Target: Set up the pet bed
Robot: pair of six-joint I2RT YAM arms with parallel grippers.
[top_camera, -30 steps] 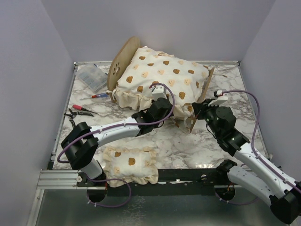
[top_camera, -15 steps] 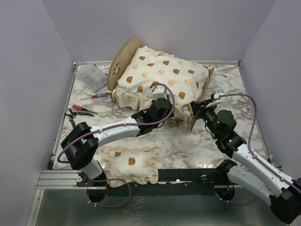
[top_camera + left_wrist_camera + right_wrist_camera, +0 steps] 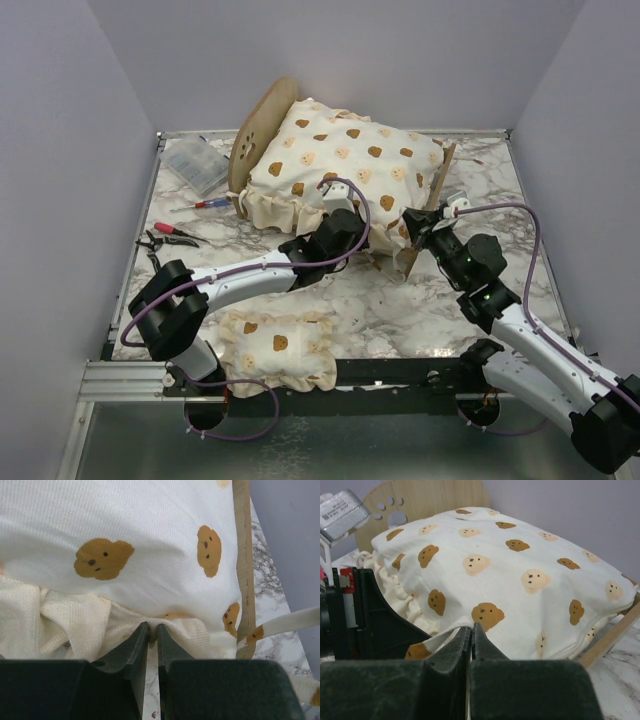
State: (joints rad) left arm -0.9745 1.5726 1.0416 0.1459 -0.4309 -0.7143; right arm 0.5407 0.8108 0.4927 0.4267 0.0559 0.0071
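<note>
Plywood pet bed (image 3: 262, 125) stood at the counter's (image 3: 360, 300) far middle, with the bear-print cushion (image 3: 345, 150) piled on it. Left jaws nipped the cushion's near frill, and right jaws were clenched tight beside the footboard (image 3: 443, 165).

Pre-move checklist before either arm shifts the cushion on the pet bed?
1. Grip of left pincer on cushion ruffle: ok, shut on fabric.
2. Grip of right pincer on the thin strap: ok, shut on fabric.
3. Cushion seated inside footboard: cannot tell, that corner sits behind the arms.
4. Small pillow on bed: not ok, lies at near table edge.
5. Pliers and screwdriver apart from pet bed: ok.
</note>
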